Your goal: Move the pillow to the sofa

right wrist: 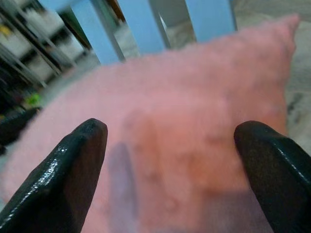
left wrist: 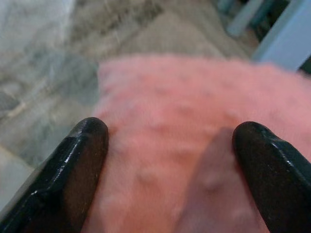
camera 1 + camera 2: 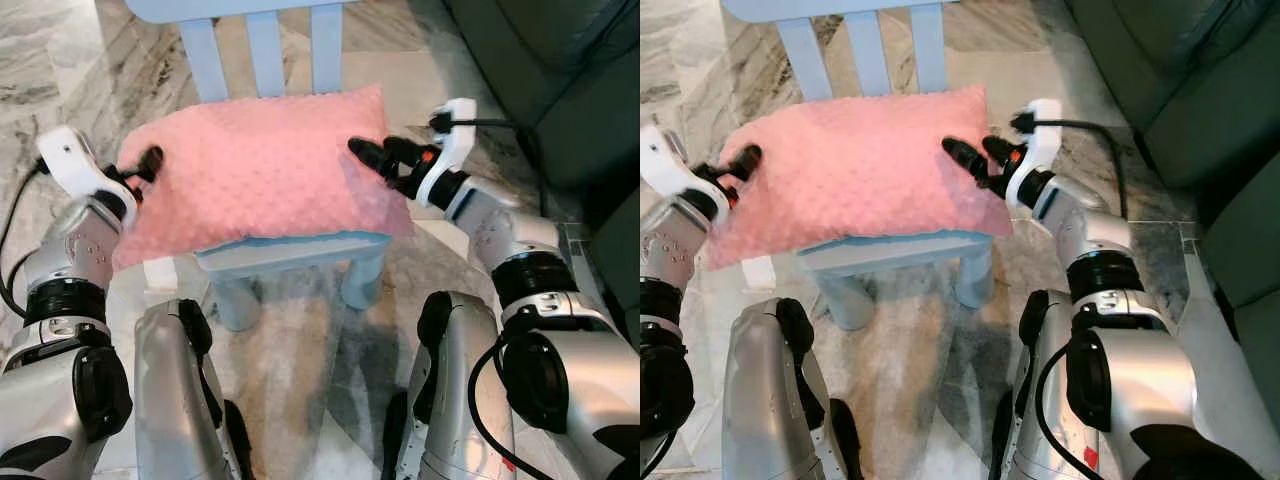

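Looking down past your own silver arms, you see the pink pillow [image 3: 255,165] lying flat on the seat of a small light-blue chair [image 3: 290,252], covering nearly the whole seat and spilling over its left and right edges. The chair's back slats [image 3: 265,50] rise along the pillow's far edge, so that side is closed off to you.

Your left gripper [image 3: 150,163] sits at the pillow's left end, its fingers spread wide with the fabric between them in the left wrist view, where the pillow's corner [image 2: 160,121] hangs over the marble floor [image 2: 43,73]. Your right gripper [image 3: 378,158] rests over the pillow's right end, fingers also spread wide across the dimpled surface [image 1: 184,121], not closed on it.

To your right stands the dark green sofa [image 3: 570,80], well apart from the chair's right edge, with bare floor between. A black cable [image 3: 500,125] runs from your right wrist toward it. Your own legs [image 3: 180,390] stand just before the chair's front edge.
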